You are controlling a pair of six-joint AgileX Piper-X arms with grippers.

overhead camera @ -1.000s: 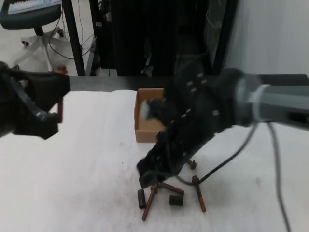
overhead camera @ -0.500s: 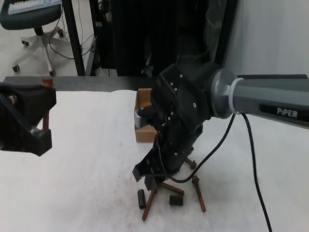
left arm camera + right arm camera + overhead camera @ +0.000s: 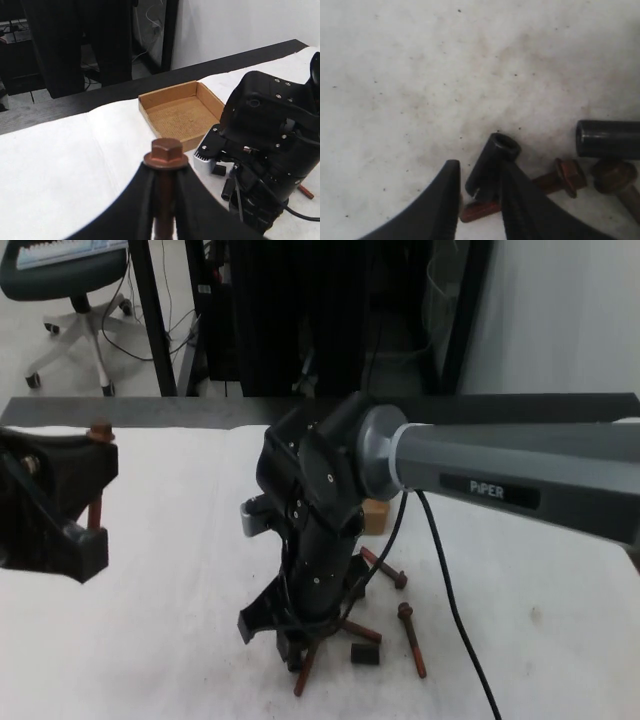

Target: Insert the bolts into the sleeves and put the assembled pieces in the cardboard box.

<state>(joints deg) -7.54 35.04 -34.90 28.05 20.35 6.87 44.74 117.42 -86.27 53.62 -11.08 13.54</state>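
Now that the right hand (image 3: pixel 479 172) has been lowered from beside the cardboard box (image 3: pixel 181 116) to the table (image 3: pixel 170 620), a black sleeve (image 3: pixel 497 150) is straddled, not yet gripped, by its parted fingers (image 3: pixel 445 200), while a bolt (image 3: pixel 165 151) is held clenched upright in the left hand (image 3: pixel 164 185).

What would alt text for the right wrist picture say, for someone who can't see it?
The open right gripper straddles a black sleeve lying on the white bench, not yet clamped on it. A rusty bolt lies beside it, and a second sleeve and another bolt head sit off to one side.
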